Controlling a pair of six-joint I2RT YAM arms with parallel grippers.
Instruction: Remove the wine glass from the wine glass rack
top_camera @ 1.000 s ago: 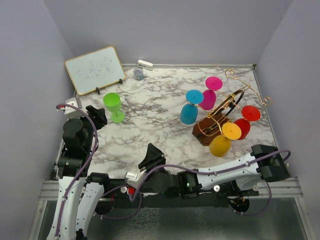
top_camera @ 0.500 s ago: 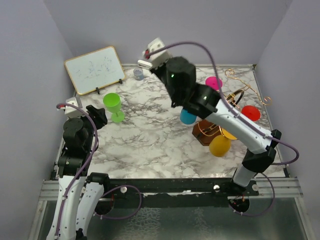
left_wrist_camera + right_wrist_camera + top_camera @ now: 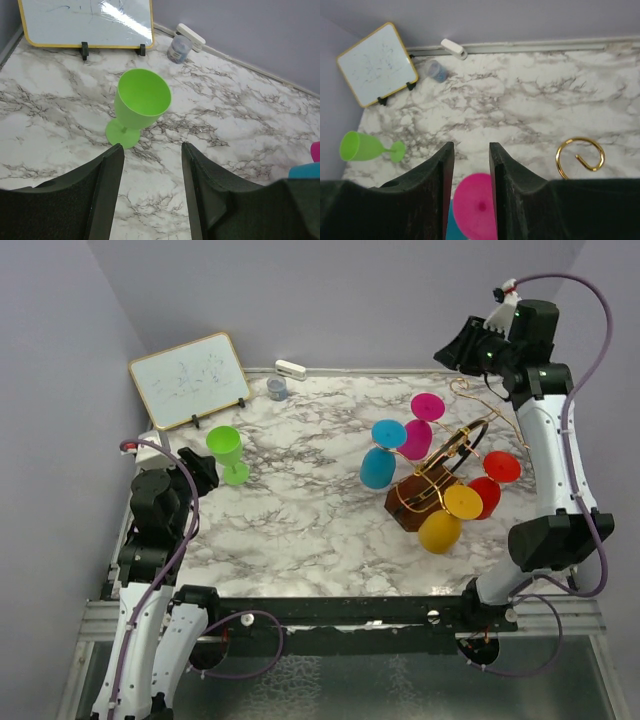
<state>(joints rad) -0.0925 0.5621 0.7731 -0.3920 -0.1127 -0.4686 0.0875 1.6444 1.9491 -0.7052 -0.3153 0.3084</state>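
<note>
The wine glass rack [image 3: 432, 488] has a dark brown block base and gold wire arms. It stands at the right of the marble table. A magenta glass [image 3: 421, 429], a blue glass [image 3: 380, 458], a yellow glass [image 3: 446, 519] and a red glass [image 3: 492, 483] hang on it. My right gripper [image 3: 448, 352] is open and empty, high above the rack's back. In the right wrist view the magenta glass's foot [image 3: 474, 206] shows below its fingers [image 3: 437, 165]. A green glass [image 3: 228, 453] stands on the table at the left. My left gripper [image 3: 152, 147] is open just short of it [image 3: 141, 102].
A whiteboard [image 3: 189, 378] leans at the back left, with a small grey cup [image 3: 277, 388] and a white eraser [image 3: 290, 368] beside it. A free gold spiral hook [image 3: 580, 157] sticks out at the rack's back. Purple walls close in on three sides.
My right arm has swung from low at the front, across the table, up to the back right above the rack. The left arm has barely moved.
</note>
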